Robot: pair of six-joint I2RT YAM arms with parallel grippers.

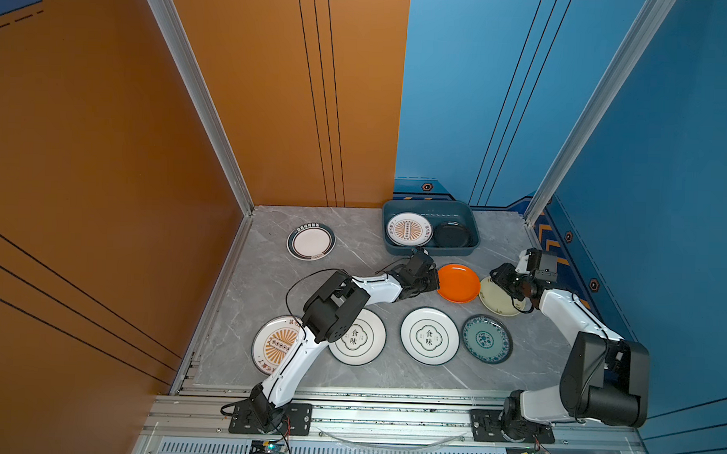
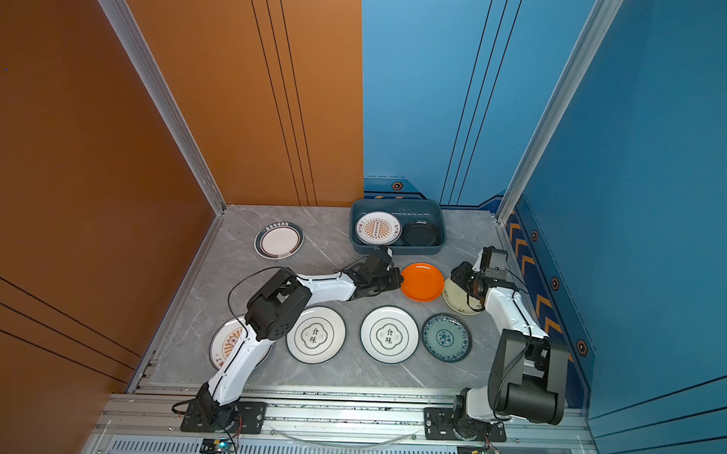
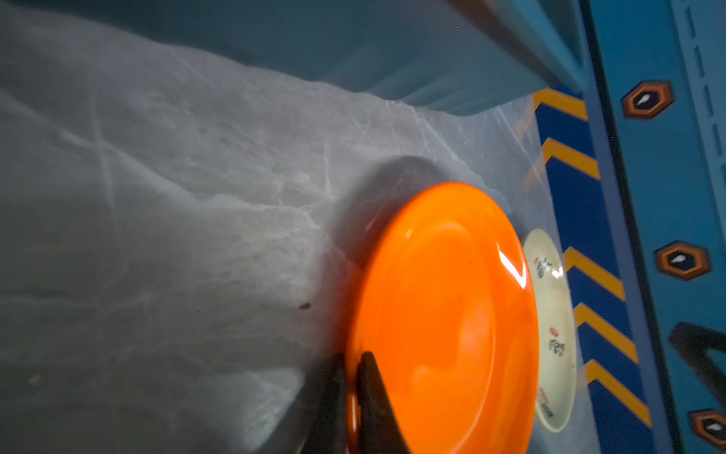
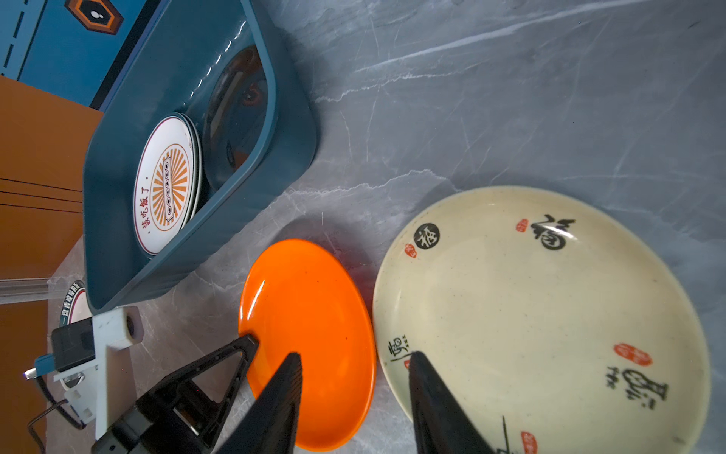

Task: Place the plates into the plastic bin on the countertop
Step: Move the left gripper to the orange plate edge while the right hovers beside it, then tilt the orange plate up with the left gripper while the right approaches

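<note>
The left hand (image 3: 351, 355) is clamped on the left rim of the orange plate (image 1: 459, 283), one finger on each side. That plate is mid-table (image 1: 352, 252), just nearer than the plastic bin (image 1: 429, 250) and close beside the cream plate (image 4: 542, 314) on its right. The right hand (image 4: 353, 359) hangs over the gap between those two plates, fingers apart and holding nothing. In the far bin lie a sunburst plate (image 1: 409, 229) on the left and a black plate (image 1: 453, 234) on the right.

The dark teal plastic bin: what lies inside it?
A white round plate with orange sunburst and a black round plate side by side. Another plate's rim shows under the sunburst plate; anything deeper is covered.
</note>
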